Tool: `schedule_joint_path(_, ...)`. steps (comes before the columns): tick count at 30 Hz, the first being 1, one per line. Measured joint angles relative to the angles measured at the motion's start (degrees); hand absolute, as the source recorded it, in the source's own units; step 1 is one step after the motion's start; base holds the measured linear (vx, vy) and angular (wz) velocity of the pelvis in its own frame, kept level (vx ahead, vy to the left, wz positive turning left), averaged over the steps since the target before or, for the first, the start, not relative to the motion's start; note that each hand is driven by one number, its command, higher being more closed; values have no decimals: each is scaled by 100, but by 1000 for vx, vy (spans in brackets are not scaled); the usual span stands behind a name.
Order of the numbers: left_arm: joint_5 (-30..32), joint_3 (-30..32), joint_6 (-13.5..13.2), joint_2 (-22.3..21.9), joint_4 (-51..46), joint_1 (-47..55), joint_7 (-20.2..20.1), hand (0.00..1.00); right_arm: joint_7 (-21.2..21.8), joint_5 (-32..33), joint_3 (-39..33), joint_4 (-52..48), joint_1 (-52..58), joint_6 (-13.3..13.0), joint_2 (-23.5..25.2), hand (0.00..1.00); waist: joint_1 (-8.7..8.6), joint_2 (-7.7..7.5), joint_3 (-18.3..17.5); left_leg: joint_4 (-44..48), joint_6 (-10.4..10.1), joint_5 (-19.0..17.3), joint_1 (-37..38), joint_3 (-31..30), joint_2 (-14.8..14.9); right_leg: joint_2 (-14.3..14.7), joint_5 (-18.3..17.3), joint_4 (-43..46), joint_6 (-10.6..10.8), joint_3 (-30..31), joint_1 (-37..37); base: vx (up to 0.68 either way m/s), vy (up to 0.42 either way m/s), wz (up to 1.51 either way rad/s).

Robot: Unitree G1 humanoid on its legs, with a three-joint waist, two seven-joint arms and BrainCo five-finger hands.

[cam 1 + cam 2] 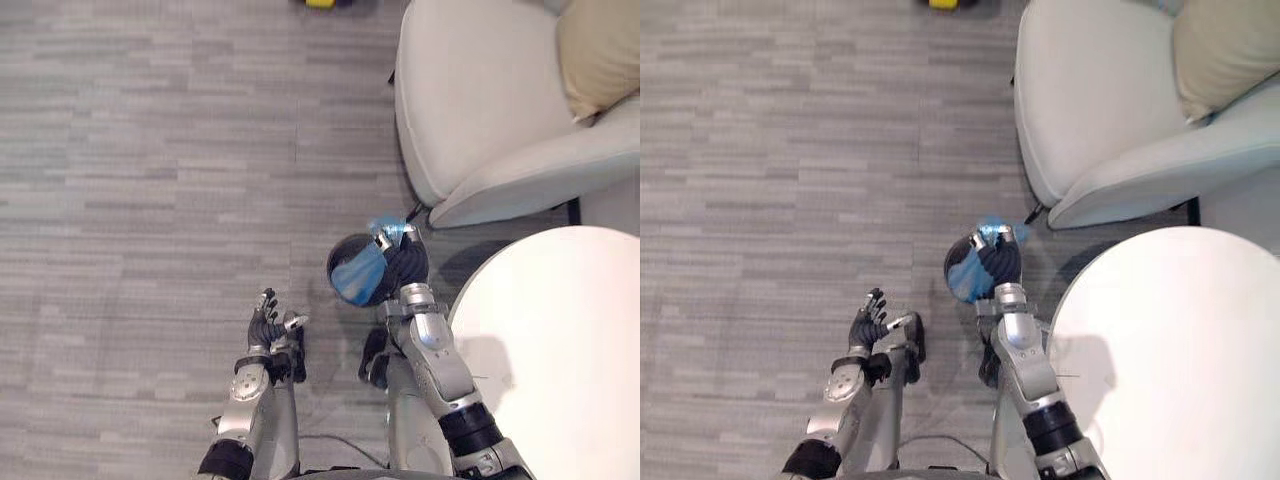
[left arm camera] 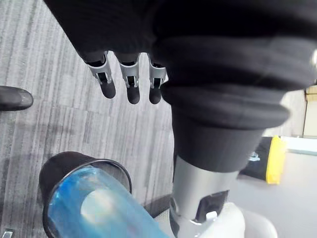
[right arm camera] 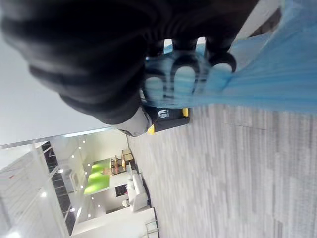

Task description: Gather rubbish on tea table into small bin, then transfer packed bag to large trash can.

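The fingers (image 3: 184,74) of the right hand (image 1: 404,262) are curling tight round the gathered top of the blue bag (image 3: 270,74), pinching the plastic into a bunch. Below that grip the bag is hanging down into the small black bin (image 2: 64,166), and its blue film is leaving part of the bin's rim bare.

The bin is standing on the grey carpet (image 1: 150,200), in the gap between the front edge of the pale armchair (image 1: 470,110) and the curved rim of the round white table (image 1: 560,340). The chair's edge is lying near the bin, and the table's rim is running just beside the right forearm.

The left hand (image 1: 268,326) is hovering over the carpet to the left of the bin, apart from it, its fingers (image 2: 130,82) reaching out straight and holding nothing.

To the left and ahead the carpet is stretching away wide and bare. A yellow and black object (image 2: 275,158) is sitting well apart at its far side. A tan cushion (image 1: 600,50) is resting in the armchair's corner.
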Motion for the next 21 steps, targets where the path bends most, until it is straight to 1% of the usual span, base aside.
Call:
schedule_joint_path(1,17,-26,0,-1,-1,43,-16,0,41,-1,10,-94,91,-5,3,100,0,2,-73,-57,-2,-1,72,13,-2,11,4,-63,6,-1,70,186,-2,-10)
schedule_joint_path(2,83,-99,1,43,-1,113,-78,0,149,-4,37,-213,244,-10,-1,100,2,-16,-207,-285,-23,17,338,51,-35,24,27,-238,37,13,286,162,-3,-8)
schedule_joint_path(5,108,-397,-3,173,-24,225,-113,0,307,-5,41,-235,411,-10,-26,100,3,-19,-443,-721,-107,92,748,76,-102,83,133,-604,15,37,598,158,8,-10)
schedule_joint_path(6,124,-488,-2,216,-59,281,-149,0,433,-5,48,-234,492,-11,-119,100,-54,-7,-586,-1027,-115,207,952,75,-149,97,180,-822,43,30,791,195,17,0)
schedule_joint_path(8,151,-580,-6,284,-136,344,-257,0,605,-3,40,-200,512,-9,-271,100,-148,-1,-649,-1304,-107,289,1202,54,-203,157,282,-1140,52,15,1074,198,28,2)
schedule_joint_path(11,235,-644,-7,351,-351,433,-362,0,733,1,-2,-199,562,-9,-485,100,-163,5,-680,-1482,-82,344,1513,-50,-226,206,407,-1540,97,19,1485,169,29,-9)
schedule_joint_path(13,265,-657,-9,374,-485,520,-372,0,899,9,-30,-199,596,-7,-619,100,-167,41,-788,-1627,-82,348,1751,-60,-243,232,535,-1864,118,21,1787,149,22,-8)
schedule_joint_path(16,323,-671,-11,483,-688,629,-480,0,1098,14,-14,-199,597,-8,-669,100,-174,41,-848,-1762,-83,349,2042,-74,-264,277,657,-2252,143,28,2180,91,21,-5)
schedule_joint_path(17,328,-688,-23,515,-760,687,-485,0,1139,24,6,-199,596,-7,-683,100,-170,37,-936,-1775,-83,349,2070,-78,-273,287,698,-2386,143,31,2265,62,16,-2)
schedule_joint_path(21,411,-829,-26,585,-931,834,-491,0,1254,140,64,-200,593,-7,-786,100,-171,53,-1055,-1799,-83,349,2285,-185,-315,287,767,-2626,159,42,2569,11,2,-2)
